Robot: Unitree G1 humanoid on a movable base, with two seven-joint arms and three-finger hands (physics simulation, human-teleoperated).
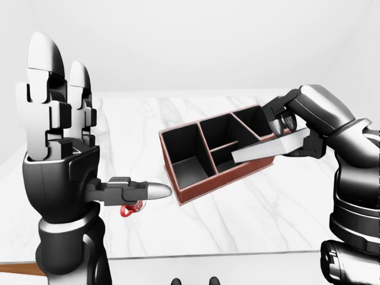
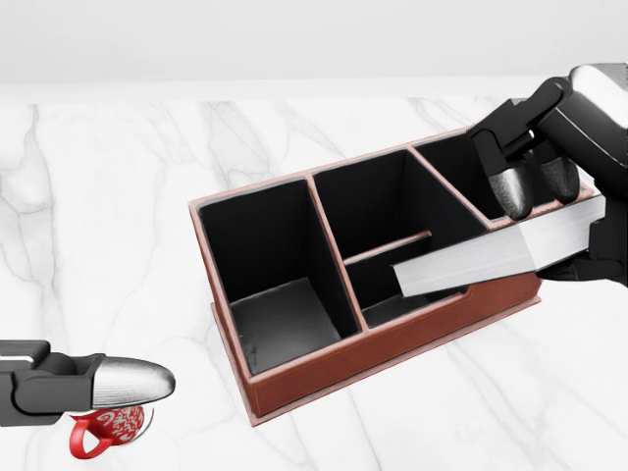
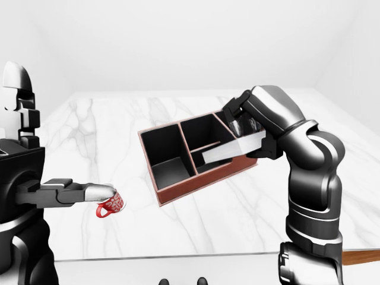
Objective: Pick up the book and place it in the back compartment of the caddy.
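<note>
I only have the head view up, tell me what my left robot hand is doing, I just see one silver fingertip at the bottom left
Observer: In the left-eye view the left robot hand is raised and open, two fingers upright, the third pointing sideways, holding nothing.
Operator: Is that fingertip touching the red mug?
Observer: In the right-eye view the mug sits just under the fingertip; I cannot tell whether they touch.
Operator: And how is my right arm set?
Observer: The right-eye view shows the right robot hand gripping the book at its right end, with the book's free end over the caddy. The forearm rises steeply from a bent elbow at the view's right.
</note>
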